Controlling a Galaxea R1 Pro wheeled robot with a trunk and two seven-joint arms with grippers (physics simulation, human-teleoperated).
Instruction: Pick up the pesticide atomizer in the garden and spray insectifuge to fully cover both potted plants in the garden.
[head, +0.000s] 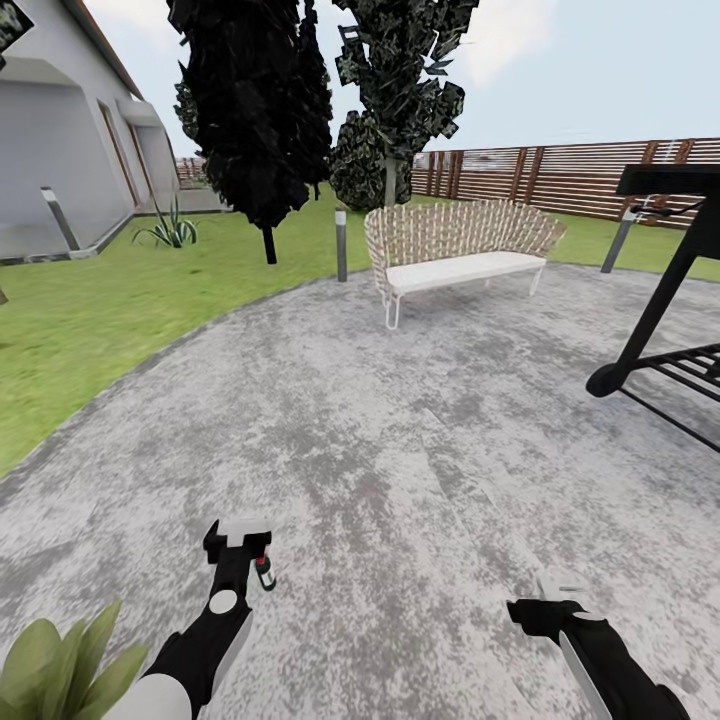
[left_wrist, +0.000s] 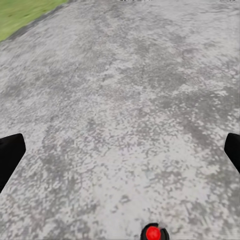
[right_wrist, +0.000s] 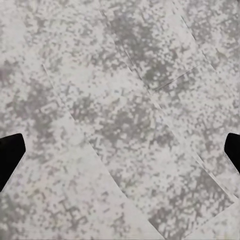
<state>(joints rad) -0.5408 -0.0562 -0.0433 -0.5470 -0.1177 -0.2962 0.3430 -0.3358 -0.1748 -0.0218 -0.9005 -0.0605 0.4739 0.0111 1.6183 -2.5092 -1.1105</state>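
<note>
The pesticide atomizer stands on the patio beside my left gripper. At the bottom left corner of the head view, a potted plant (head: 60, 660) shows as pointed green leaves, cut off by the frame, its pot hidden. My left gripper (head: 238, 532) hovers over the grey gravel patio (head: 400, 430) just right of those leaves. It is open, its dark fingers (left_wrist: 10, 152) wide apart with bare gravel between them (left_wrist: 120, 150). My right gripper (head: 552, 592) hangs low at the right, also open and holding nothing (right_wrist: 120, 150).
A white wicker bench (head: 455, 255) stands at the patio's far edge. A black grill frame (head: 670, 300) is at the right, and two short lamp posts (head: 341, 243) stand nearby. Dark trees (head: 265, 110), lawn (head: 90, 320), a brown slatted fence (head: 580, 175) and a grey house (head: 60, 150) lie beyond.
</note>
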